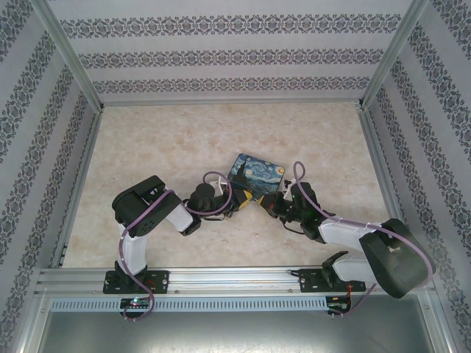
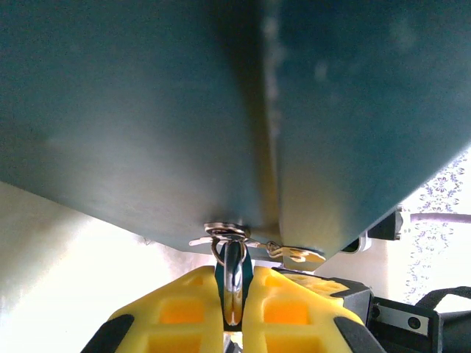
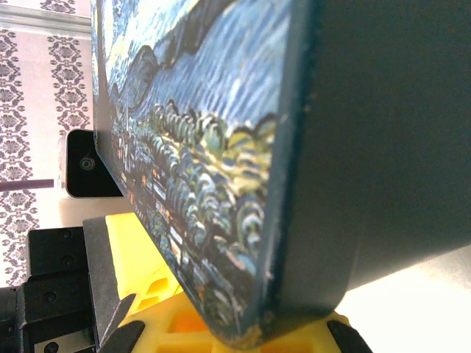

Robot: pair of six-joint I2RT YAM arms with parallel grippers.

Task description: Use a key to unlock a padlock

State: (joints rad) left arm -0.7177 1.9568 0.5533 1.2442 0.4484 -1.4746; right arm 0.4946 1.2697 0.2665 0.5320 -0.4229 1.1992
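Left gripper (image 2: pixel 232 318) jaws tight on padlock (image 2: pixel 233 273); right gripper (image 3: pixel 232 335) at edge of painted box (image 3: pixel 221 140)

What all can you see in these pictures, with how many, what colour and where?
box: one, Starry Night print with dark teal sides, mid-table.
padlock: one, teal body with silvery shackle, at the box's lower edge.
metal fitting: one, silvery, on the box edge beside the padlock; too small to identify.
table: one, beige marbled, under everything.
walls: three, white with dark patterned stripes, around the table.
left arm and right arm: two, black and white, bolted at the near edge.
left tool: one, yellow fingers, shut on the padlock.
right tool: one, yellow fingers, at the box's edge; grip unclear.
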